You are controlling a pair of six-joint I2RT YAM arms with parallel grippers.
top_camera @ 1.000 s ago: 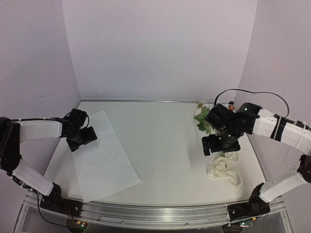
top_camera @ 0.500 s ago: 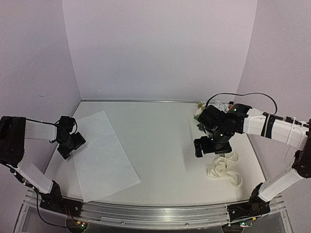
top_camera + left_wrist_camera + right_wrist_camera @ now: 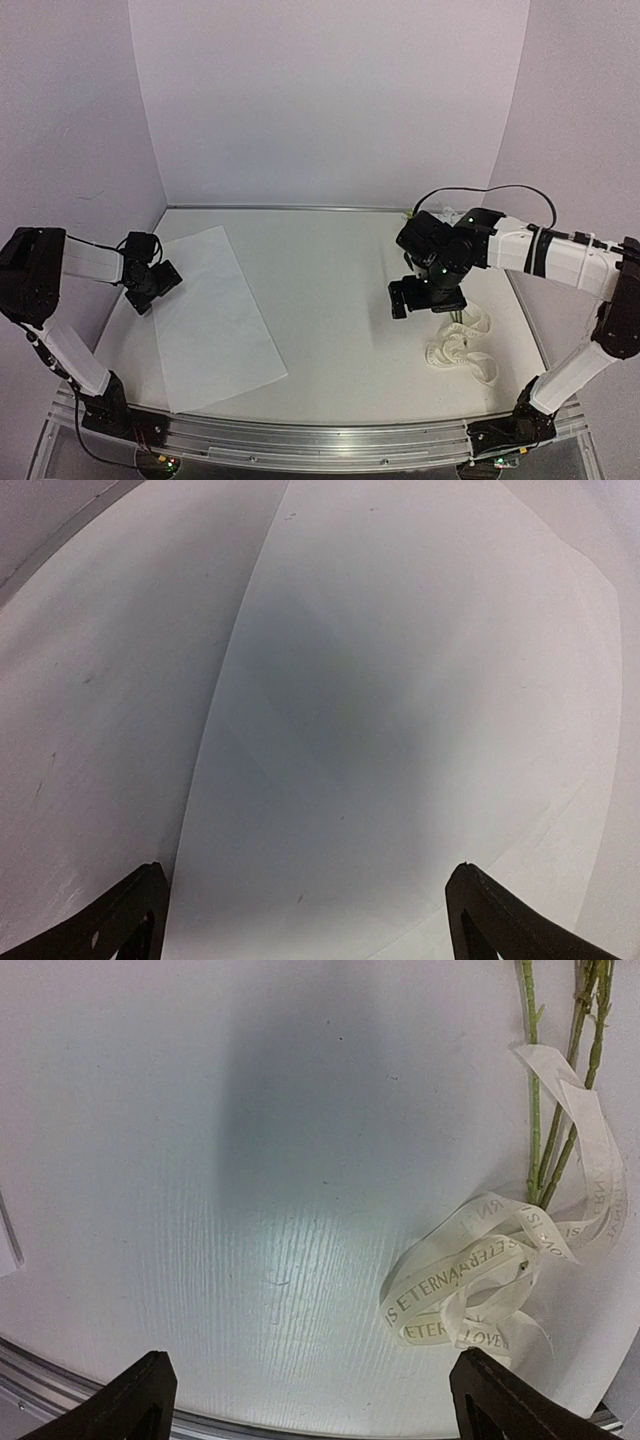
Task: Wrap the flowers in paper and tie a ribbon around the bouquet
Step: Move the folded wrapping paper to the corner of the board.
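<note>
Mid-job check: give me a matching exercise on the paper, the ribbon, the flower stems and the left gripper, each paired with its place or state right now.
Things:
1. paper
2. ribbon
3. flower stems
4. left gripper

Places and states:
A. loose heap of loops, right side of the table
B. open, at the paper's left edge
C. lying flat, left side of the table
D. thin and green, next to the ribbon

Pairs: 1-C; 2-A; 3-D; 4-B
</note>
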